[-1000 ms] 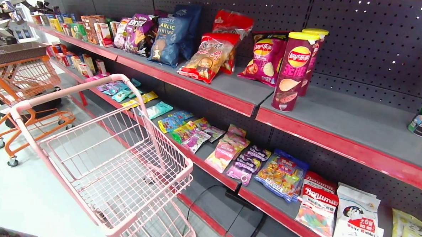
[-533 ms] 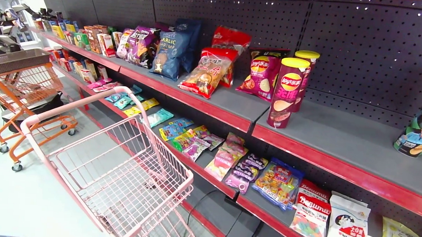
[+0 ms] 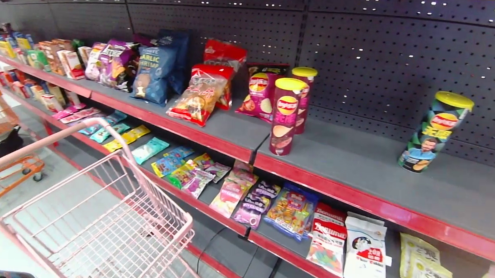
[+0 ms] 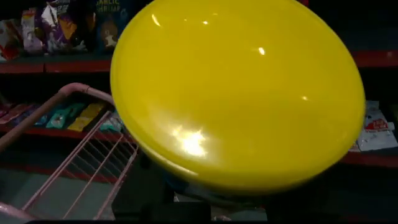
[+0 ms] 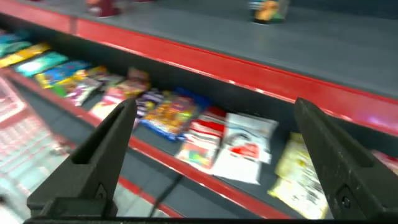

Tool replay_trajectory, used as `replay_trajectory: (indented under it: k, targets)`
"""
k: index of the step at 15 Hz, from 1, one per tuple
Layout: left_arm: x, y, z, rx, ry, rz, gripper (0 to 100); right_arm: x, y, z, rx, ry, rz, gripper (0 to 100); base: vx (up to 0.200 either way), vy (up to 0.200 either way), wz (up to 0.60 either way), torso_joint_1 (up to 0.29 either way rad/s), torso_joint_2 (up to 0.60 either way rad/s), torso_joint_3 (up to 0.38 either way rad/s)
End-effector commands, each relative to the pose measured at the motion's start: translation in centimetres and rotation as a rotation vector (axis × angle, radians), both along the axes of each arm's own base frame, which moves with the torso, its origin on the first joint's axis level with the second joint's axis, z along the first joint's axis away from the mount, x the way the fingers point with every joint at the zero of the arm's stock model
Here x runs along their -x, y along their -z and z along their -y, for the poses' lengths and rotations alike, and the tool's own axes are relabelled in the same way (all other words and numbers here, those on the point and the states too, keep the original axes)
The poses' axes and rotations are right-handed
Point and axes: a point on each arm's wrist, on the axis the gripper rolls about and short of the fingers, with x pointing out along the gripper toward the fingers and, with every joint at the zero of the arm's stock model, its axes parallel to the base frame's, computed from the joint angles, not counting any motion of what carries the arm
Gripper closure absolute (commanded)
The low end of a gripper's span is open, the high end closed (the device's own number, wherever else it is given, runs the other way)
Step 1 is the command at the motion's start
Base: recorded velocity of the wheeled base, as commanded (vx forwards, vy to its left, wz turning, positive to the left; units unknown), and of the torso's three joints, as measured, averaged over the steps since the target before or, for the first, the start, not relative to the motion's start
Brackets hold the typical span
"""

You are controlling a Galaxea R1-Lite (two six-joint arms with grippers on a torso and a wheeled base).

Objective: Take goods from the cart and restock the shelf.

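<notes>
Since a second ago the head camera has swung right along the aisle, so everything slides left in its view; the goods themselves have not shifted. The pink cart (image 3: 51,143) now sits low on the left, and a green can (image 3: 436,130), cut off at the edge before, stands in full on the upper shelf (image 3: 355,160), well to the right of the cart.

That shelf is a flat grey board with a red front lip, backed by dark pegboard (image 3: 380,57). Up and to the right of the cart, two purple cans (image 3: 285,115) with yellow lids stand upright near the lip, one behind the other. Snack bags (image 3: 199,95) lean in a row directly above the cart.

The lower shelf (image 3: 211,210) runs just beyond the cart's far rim, with flat sweet packets (image 3: 236,193) lying across it. An orange cart (image 3: 3,174) stands to the left of the pink cart on the pale floor.

A yellow can lid (image 4: 236,93) sits right up against the left wrist camera, with the pink cart beyond it. The left gripper grips that can. The right gripper (image 5: 217,168) is spread wide and empty, facing the lower shelf to the right of the cart.
</notes>
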Motion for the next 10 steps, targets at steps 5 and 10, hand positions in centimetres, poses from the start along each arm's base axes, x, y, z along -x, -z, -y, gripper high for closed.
replay_trajectory:
  k: [5, 10]
  targets:
    - [-0.25, -0.12, 0.03, -0.045, -0.007, -0.004, 100, -0.01, 0.00, 0.00, 0.000, 0.000, -0.001, 0, 0.000, 0.000, -0.60, 0.117, -0.26, -0.148]
    - [-0.26, -0.08, -0.03, -0.109, -0.033, 0.006, 100, -0.01, 0.00, 0.00, 0.000, 0.000, -0.001, 0, 0.000, 0.000, -0.24, 0.121, -0.27, -0.146]
